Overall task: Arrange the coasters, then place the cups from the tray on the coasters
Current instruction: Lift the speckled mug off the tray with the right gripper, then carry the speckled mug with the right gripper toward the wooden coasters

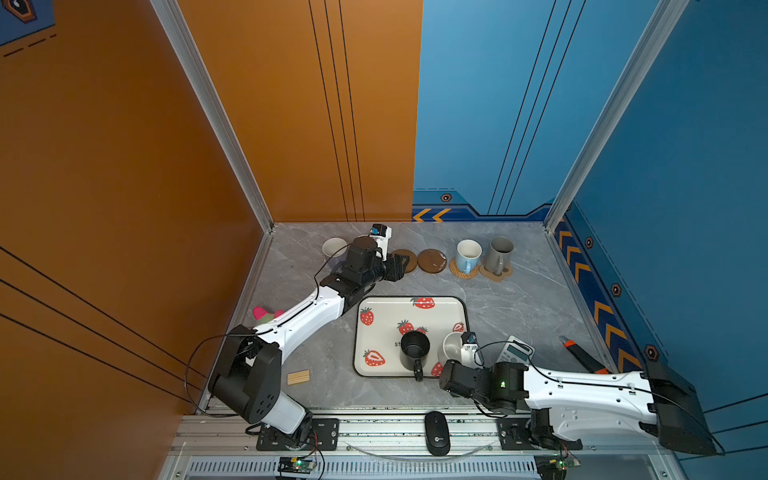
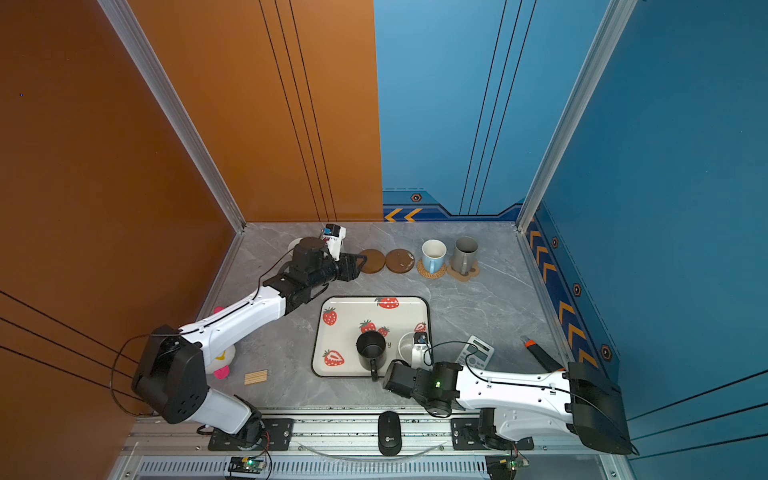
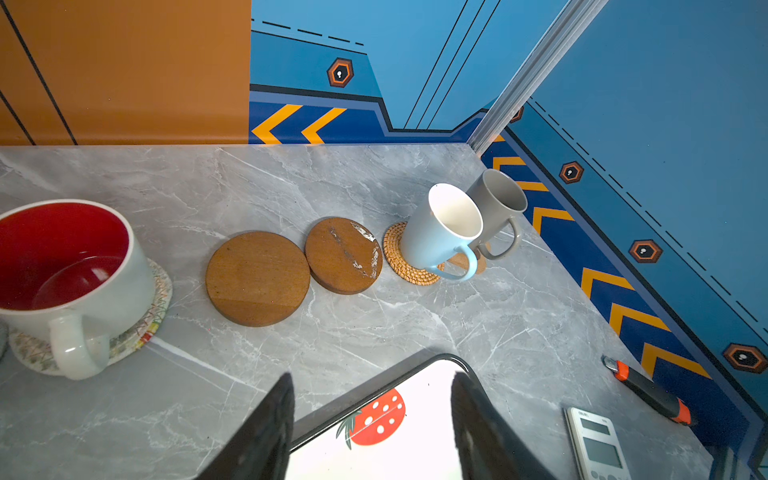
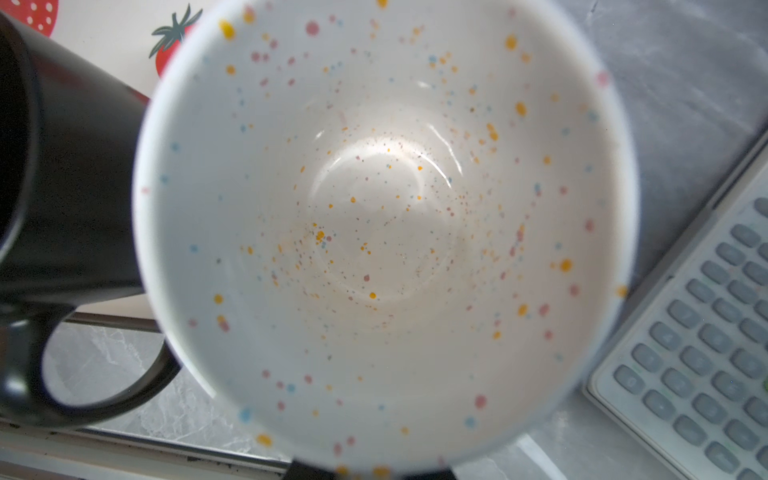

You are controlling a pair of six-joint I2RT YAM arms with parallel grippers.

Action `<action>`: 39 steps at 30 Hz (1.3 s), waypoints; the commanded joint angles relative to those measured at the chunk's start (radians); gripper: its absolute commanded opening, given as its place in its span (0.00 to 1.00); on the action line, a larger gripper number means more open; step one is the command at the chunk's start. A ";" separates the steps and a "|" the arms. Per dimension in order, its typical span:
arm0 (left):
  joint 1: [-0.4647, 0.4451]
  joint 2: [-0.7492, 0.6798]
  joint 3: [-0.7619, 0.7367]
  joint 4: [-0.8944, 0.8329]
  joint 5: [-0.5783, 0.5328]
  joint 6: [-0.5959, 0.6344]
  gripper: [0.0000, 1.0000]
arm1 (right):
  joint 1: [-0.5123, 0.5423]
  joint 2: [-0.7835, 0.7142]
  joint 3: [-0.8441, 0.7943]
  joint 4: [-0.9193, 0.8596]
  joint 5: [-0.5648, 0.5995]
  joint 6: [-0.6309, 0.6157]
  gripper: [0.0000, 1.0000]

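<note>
**Fig. – both top views + 2 wrist views.**

**Edges/room:** The tray sits mid-table, its near rim close to the front rail. I see bare marble betw. its far rim and the coaster row by the back wall. The plain wooden disc and scuffed wooden disc carry nothing. The L gripper hangs spread wide and empty over the tray's far-left corner, near the plain disc. To the right, the light blue cup stands on the rattan coaster, just beside the grey cup. The black cup is on the tray, handle over the near rim. The speckled cup is at the tray's near-right corner, near the calculator.

**Hidden:** The R gripper is at the speckled cup's near side. The cup hides its fingers, so I can't tell if it is pinching. The L arm covers the red-lined cup, on the cream woven coaster, in both top views. The lavender cup is half hidden.

**Writing:** The tray word shows "st" and "ry"; the black cup covers the rest. Calculator print is too small to read.
</note>
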State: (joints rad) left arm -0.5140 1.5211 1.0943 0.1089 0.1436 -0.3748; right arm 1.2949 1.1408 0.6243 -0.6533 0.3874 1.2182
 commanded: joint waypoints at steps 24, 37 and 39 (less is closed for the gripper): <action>-0.003 -0.030 -0.001 0.006 0.013 -0.006 0.61 | -0.111 -0.025 0.230 -0.218 0.088 -0.276 0.00; -0.003 -0.061 -0.017 0.006 -0.004 0.003 0.61 | -0.412 0.102 0.469 -0.187 -0.032 -0.674 0.00; -0.001 -0.061 -0.019 0.006 -0.005 0.005 0.61 | -0.443 0.133 0.500 -0.158 -0.045 -0.709 0.00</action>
State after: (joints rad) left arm -0.5137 1.4830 1.0931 0.1093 0.1432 -0.3744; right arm 0.8799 1.2575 1.0557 -0.8757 0.3393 0.6186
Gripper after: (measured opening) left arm 0.610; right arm 0.165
